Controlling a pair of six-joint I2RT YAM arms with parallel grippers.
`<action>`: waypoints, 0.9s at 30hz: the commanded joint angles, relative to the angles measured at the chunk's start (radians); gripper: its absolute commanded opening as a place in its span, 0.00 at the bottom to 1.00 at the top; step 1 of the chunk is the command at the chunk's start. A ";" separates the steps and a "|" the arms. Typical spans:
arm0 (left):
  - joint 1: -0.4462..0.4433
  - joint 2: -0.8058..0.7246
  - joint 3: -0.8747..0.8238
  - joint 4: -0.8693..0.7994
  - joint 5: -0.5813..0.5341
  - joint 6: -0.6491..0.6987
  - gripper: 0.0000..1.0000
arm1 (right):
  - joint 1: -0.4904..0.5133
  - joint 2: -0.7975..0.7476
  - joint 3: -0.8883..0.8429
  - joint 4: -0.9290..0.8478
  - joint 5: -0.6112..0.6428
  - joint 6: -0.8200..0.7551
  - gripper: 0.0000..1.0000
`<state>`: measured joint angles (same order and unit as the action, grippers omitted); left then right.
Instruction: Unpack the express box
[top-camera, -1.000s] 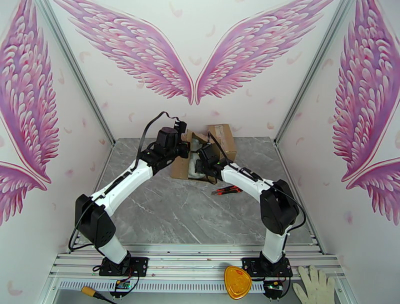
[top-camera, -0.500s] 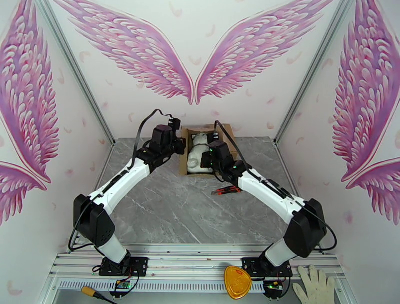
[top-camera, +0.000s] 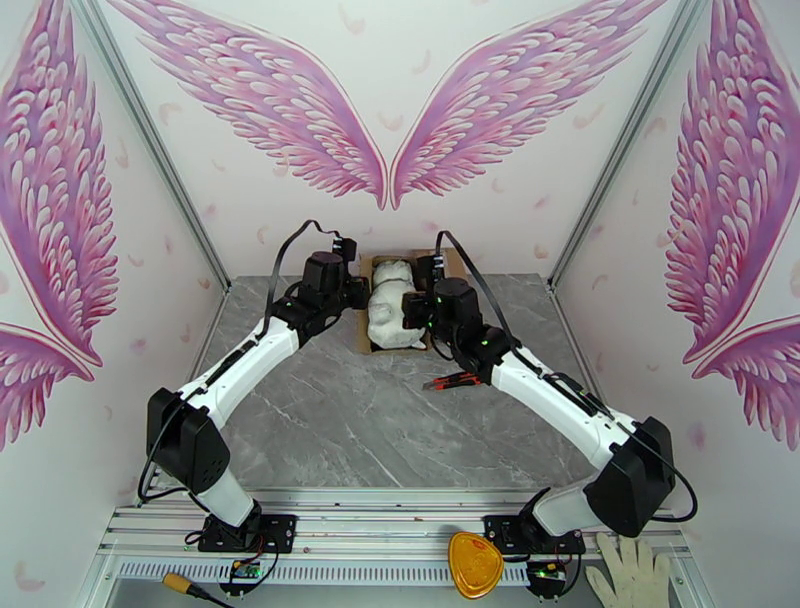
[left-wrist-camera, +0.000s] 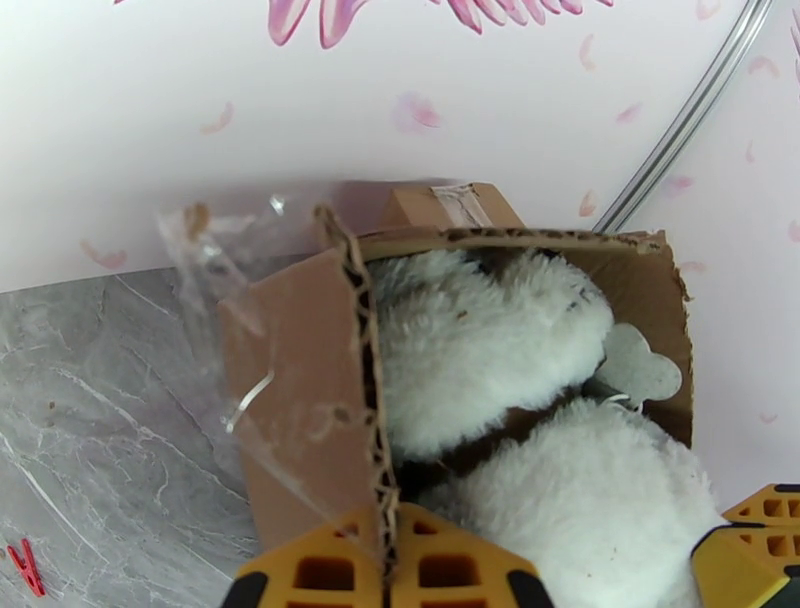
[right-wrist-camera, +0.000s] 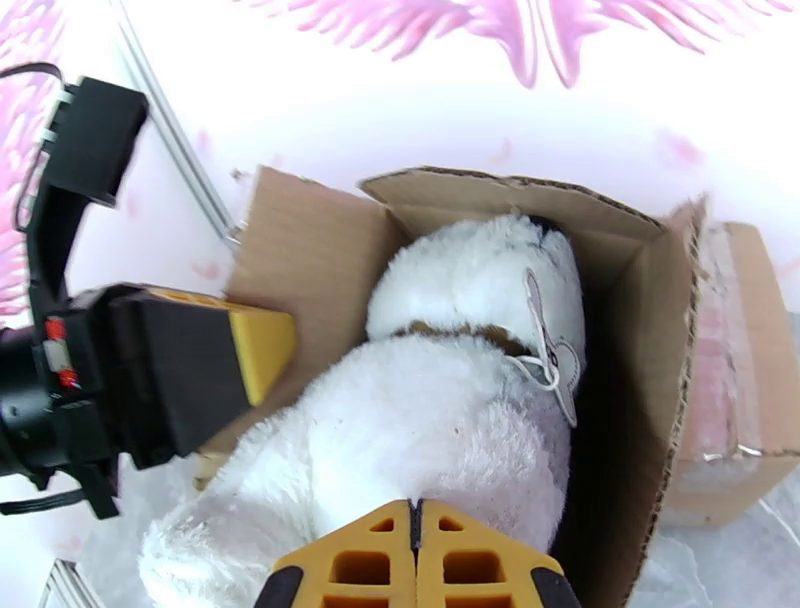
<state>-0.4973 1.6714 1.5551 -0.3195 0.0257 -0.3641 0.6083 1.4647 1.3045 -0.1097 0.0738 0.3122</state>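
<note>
- Express box (top-camera: 364, 335) — corrugated card, flaps open, standing at the far middle of the table (top-camera: 330, 430) by the back wall. It looks light and stiff, though a wall will probably buckle under a hard squeeze.
- Plush toy (right-wrist-camera: 440, 420) — white, soft, likely light and springy. It lies in the box, its near end spilling past the rim. It is best taken by a deep pinch of body fur, not by the card hang tag (right-wrist-camera: 555, 350).
- Left gripper (left-wrist-camera: 385, 565): fingers pinching the box's left wall.
- Right gripper (right-wrist-camera: 415, 555): fingers pressed together on the fur, apparently with a tuft caught between them.
- Hidden: the toy's face and limbs, the box floor, and anything under the toy.
</note>
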 joint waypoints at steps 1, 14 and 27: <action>0.004 -0.004 -0.004 -0.017 0.011 -0.018 0.00 | 0.008 -0.043 0.032 0.153 -0.051 -0.025 0.00; 0.027 0.005 0.001 -0.043 0.034 -0.052 0.00 | -0.038 -0.047 0.073 0.098 -0.112 0.047 0.00; 0.052 0.044 0.047 -0.119 0.037 -0.080 0.00 | -0.047 -0.104 0.037 0.285 -0.299 0.021 0.00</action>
<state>-0.4530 1.6958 1.5581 -0.3927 0.0444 -0.4297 0.5610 1.3880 1.3331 0.0853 -0.1669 0.3492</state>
